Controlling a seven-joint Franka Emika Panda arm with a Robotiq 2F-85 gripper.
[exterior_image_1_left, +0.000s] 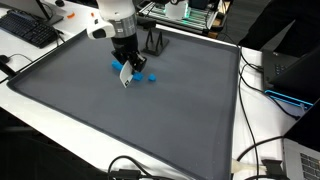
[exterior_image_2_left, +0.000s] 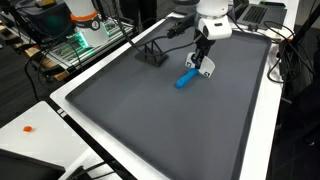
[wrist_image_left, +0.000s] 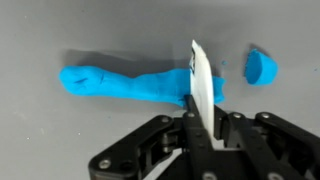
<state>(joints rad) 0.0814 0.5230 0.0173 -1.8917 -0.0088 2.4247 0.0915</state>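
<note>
My gripper (wrist_image_left: 203, 118) is shut on a thin white blade (wrist_image_left: 202, 80) that stands on edge. The blade's edge rests on a long blue roll of putty (wrist_image_left: 125, 84) lying on the grey mat, near the roll's right end. A small cut-off blue piece (wrist_image_left: 261, 68) lies apart to the right. In both exterior views the gripper (exterior_image_1_left: 125, 66) (exterior_image_2_left: 202, 62) points down over the blue roll (exterior_image_1_left: 120, 67) (exterior_image_2_left: 186, 79), and in the first the small blue piece (exterior_image_1_left: 150, 77) shows beside it.
The grey mat (exterior_image_1_left: 150, 120) (exterior_image_2_left: 180, 130) covers the white table. A black stand (exterior_image_1_left: 155, 43) (exterior_image_2_left: 152, 55) sits at the mat's far edge. A keyboard (exterior_image_1_left: 28, 30), cables (exterior_image_1_left: 262, 80) and electronics (exterior_image_2_left: 80, 35) lie around the mat.
</note>
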